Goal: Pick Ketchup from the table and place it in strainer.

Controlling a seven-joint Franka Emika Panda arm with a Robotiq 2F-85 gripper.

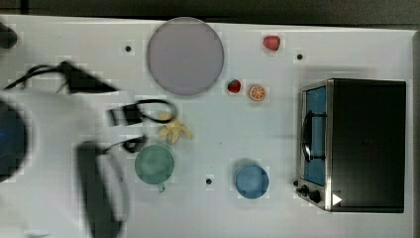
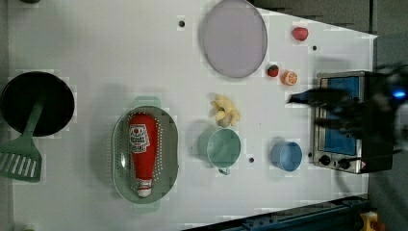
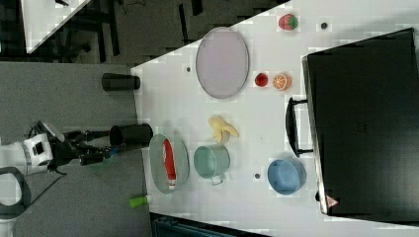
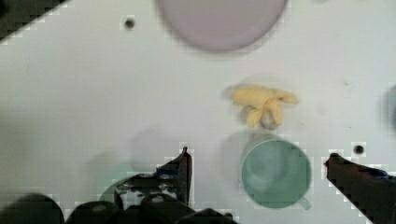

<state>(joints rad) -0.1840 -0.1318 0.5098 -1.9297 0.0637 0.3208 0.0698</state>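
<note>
The Ketchup [image 2: 142, 147], a red squeeze bottle with a whitish cap end, lies lengthwise inside the strainer [image 2: 119, 144], a pale green oval basket with a perforated bottom. The right view shows the same: the Ketchup [image 3: 169, 162] rests in the strainer [image 3: 155, 163]. My gripper [image 3: 108, 143] hangs high, apart from both, and appears to the right view's left of the strainer. In the wrist view my gripper [image 4: 258, 158] is open, its two dark fingers [image 4: 184, 163] wide apart with nothing between them.
A green cup with a handle [image 2: 223, 147] stands beside the strainer, with a peeled banana [image 2: 225, 110] near it. A blue bowl [image 2: 286, 155], a toaster oven [image 1: 366, 144], a grey-lilac plate [image 1: 184, 55], small fruits [image 1: 257, 92], a black pan [image 2: 36, 103] and a green spatula [image 2: 21, 154] share the table.
</note>
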